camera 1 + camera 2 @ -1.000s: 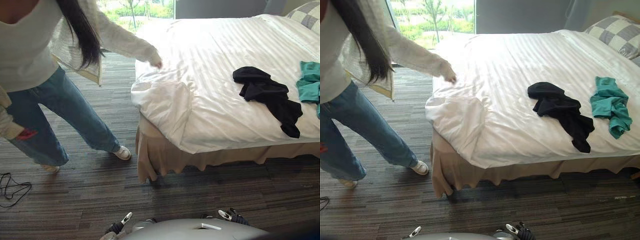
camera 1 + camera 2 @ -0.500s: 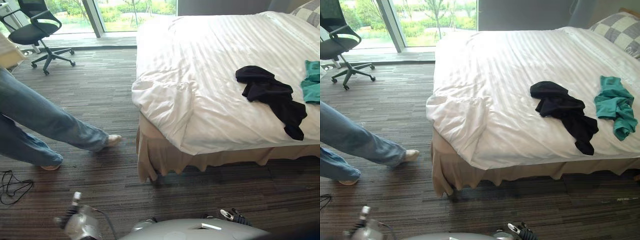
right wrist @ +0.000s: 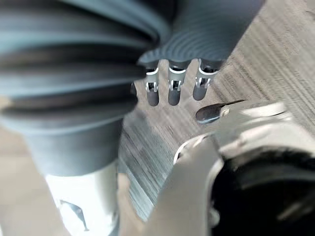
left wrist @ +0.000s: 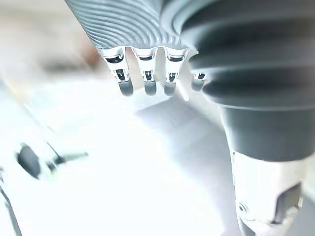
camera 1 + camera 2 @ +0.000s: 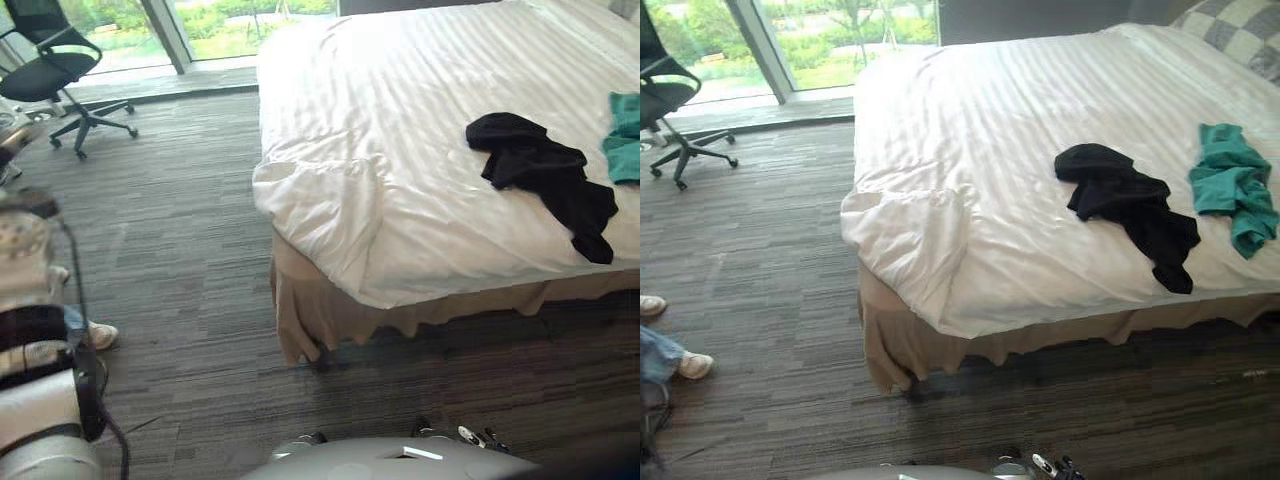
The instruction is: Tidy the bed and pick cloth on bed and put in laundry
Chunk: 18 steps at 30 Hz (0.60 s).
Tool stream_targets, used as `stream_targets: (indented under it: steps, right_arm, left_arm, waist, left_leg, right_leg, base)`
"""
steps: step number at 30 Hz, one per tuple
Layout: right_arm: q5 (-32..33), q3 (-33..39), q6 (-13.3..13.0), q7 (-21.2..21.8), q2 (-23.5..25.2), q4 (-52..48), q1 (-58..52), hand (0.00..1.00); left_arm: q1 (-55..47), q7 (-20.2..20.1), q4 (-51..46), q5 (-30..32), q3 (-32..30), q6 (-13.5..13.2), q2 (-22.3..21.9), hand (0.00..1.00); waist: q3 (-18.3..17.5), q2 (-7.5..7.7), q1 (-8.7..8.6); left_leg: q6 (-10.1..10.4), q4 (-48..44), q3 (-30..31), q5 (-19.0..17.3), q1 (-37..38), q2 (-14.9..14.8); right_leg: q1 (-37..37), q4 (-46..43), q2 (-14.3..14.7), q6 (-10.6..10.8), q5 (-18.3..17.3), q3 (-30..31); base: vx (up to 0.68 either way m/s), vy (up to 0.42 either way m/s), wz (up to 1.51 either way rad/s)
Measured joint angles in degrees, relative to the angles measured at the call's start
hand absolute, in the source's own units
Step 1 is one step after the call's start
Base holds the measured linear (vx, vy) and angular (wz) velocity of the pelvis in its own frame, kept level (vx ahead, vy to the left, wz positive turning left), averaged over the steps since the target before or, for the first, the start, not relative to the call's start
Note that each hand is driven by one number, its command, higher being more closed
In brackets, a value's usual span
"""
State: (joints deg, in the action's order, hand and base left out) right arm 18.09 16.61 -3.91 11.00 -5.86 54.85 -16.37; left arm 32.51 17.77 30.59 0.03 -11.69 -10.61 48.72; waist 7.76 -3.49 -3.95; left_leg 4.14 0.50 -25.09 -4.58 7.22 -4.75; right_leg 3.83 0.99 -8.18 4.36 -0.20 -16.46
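Left hand (image 4: 147, 82), right hand (image 3: 172, 92): fingers loose, empty. Step, judged: approach to bed (image 5: 970, 120). On bed: black cloth (image 5: 1120, 200), teal cloth (image 5: 1230, 185). Next: reach black cloth.

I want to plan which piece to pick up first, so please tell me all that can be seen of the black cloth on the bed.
The black cloth is a crumpled, matte, soft-looking garment lying loose on the white striped bed cover near the bed's front edge. Its bulk is bunched at the far end, and a narrower part trails toward the edge, ending short of it. It lies apart from the teal cloth to its right. Nothing else touches it.
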Motion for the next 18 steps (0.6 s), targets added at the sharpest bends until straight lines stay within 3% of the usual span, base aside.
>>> stream_targets:
  steps: [4, 8, 10, 11, 15, 18]
  right_arm:
    - [0.8, 2.1, 0.0, 0.2, 0.0, 0.0, 0.7, 0.00]
    - [1.1, 4.3, -0.4, 1.4, -0.4, -2.3, 1.0, 0.00]
    - [2.1, 4.5, -0.9, 2.5, -1.9, -4.0, 1.8, 0.00]
    - [2.1, 4.8, -1.1, 2.6, -2.1, -4.3, 2.4, 0.00]
    - [5.4, 5.0, -2.1, 3.7, -2.8, -8.1, 5.5, 0.00]
    - [8.3, 3.4, -2.2, 4.6, -3.3, -12.3, 5.6, 0.00]
  left_arm:
    - [7.6, -6.2, -4.6, 7.5, 14.9, 5.7, -3.5, 0.00]
    - [13.0, -8.1, -4.4, 11.4, 23.0, 10.9, -8.5, 0.00]
    - [17.6, -8.7, -1.9, 15.9, 27.1, 15.0, -10.9, 0.00]
    - [19.0, -8.7, -0.5, 16.9, 27.7, 16.1, -11.1, 0.00]
    - [28.2, -8.8, 9.3, 20.0, 28.7, 25.0, -12.1, 0.00]
    - [31.8, -8.6, 10.1, 19.9, 28.6, 29.5, -12.1, 0.00]
  waist:
    - [3.1, -1.32, -3.75]
    - [7.0, -2.16, -6.33]
    - [9.8, -3.19, -7.57]
    - [10.6, -3.20, -7.96]
    - [16.3, -2.33, -9.67]
    - [20.1, -0.78, -10.46]
  left_leg:
    - [-0.9, -4.5, -1.4, -0.7, -3.3, 0.0]
    - [-0.9, -6.7, -2.9, -1.6, -4.8, -0.2]
    - [-1.0, -7.5, -4.0, -2.3, -7.2, -0.1]
    - [-1.0, -7.7, -4.3, -2.4, -7.6, -0.1]
    - [-1.3, -10.1, -6.5, -3.0, -12.3, -0.3]
    - [-1.4, -15.9, -7.6, -5.0, -17.0, -2.9]
  right_leg:
    - [-6.5, -7.2, -1.2, -0.6, -2.3, 3.6]
    - [-11.3, -13.3, -1.9, -1.0, -4.8, 6.5]
    - [-15.9, -17.0, -2.2, -1.1, -5.7, 8.0]
    - [-16.8, -17.7, -2.2, -1.2, -5.8, 8.2]
    - [-24.1, -22.2, -2.3, -1.4, -6.1, 11.2]
    - [-28.1, -24.5, -2.2, -1.4, -6.1, 11.7]
  base:
    - [0.01, 0.015, -0.39]
    - [-0.03, -0.025, -0.31]
    - [-0.07, -0.015, -0.24]
    - [-0.08, -0.015, -0.22]
    - [-0.12, -0.045, -0.24]
    - [-0.09, -0.037, -0.07]
